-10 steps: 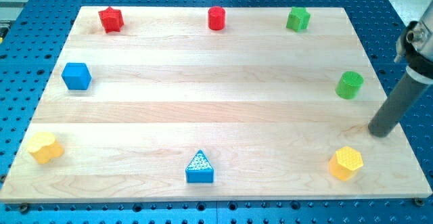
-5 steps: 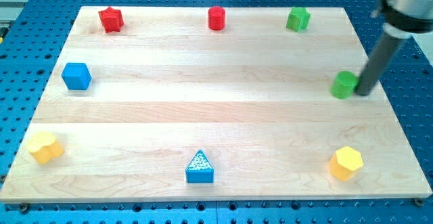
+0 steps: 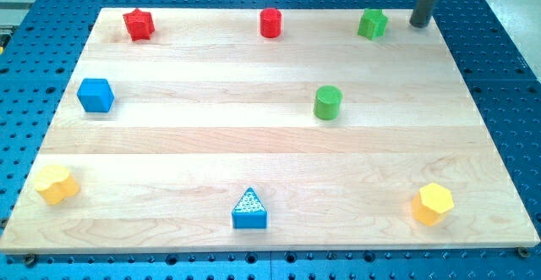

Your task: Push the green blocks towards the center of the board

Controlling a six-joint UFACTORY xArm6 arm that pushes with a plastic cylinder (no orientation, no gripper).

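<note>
A green cylinder (image 3: 327, 102) stands on the wooden board (image 3: 254, 136), a little right of its middle. A green star-shaped block (image 3: 371, 24) sits near the board's top edge, right of centre. My tip (image 3: 418, 24) is at the view's top right, just right of the green star block, with a small gap between them. The rod rises out of the view's top.
A red star block (image 3: 138, 24) and a red cylinder (image 3: 270, 23) sit along the top edge. A blue cube (image 3: 95, 95) is at the left, a yellow block (image 3: 56, 183) at the bottom left, a blue triangle (image 3: 249, 209) at the bottom middle, a yellow hexagon (image 3: 433, 203) at the bottom right.
The green cylinder has slid left from the right edge to near the board's middle. My tip moved from beside it up to the top right, next to the green star block.
</note>
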